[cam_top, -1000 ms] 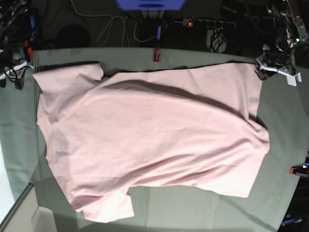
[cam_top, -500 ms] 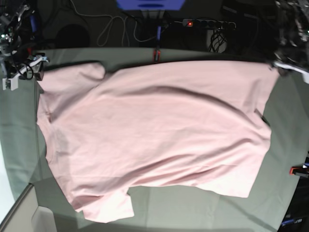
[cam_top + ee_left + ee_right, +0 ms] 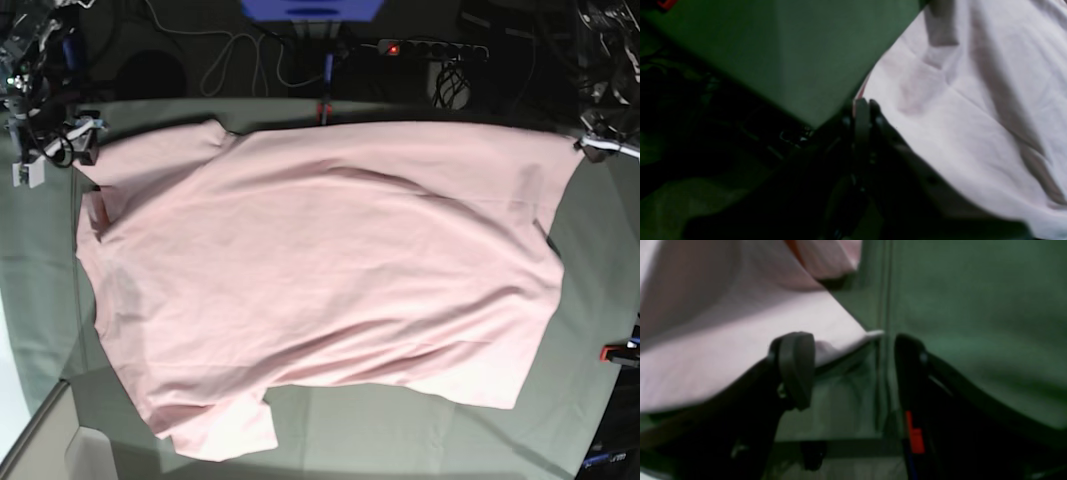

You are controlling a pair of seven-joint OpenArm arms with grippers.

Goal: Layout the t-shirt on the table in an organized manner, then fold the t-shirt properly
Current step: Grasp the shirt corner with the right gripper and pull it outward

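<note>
Base view: way more stretched out than a second ago, far edge of the t-shirt point(image 3: 330, 280) pulled taut from corner to corner across the table point(image 3: 30, 290), sleeve corner dragged further out.

Left wrist view: left gripper point(image 3: 864, 108) pinched tight on the t-shirt point(image 3: 973, 110) hem, right at the table point(image 3: 800, 50) edge.

Right wrist view: right gripper point(image 3: 853, 363) spread wide, the t-shirt point(image 3: 740, 340) corner poking between the fingers point(image 3: 796, 366), above the green table point(image 3: 973, 323).

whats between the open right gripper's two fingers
In the right wrist view the right gripper stands open with the t-shirt corner in the gap. The t-shirt corner lies between the tips, not pinched.
</note>
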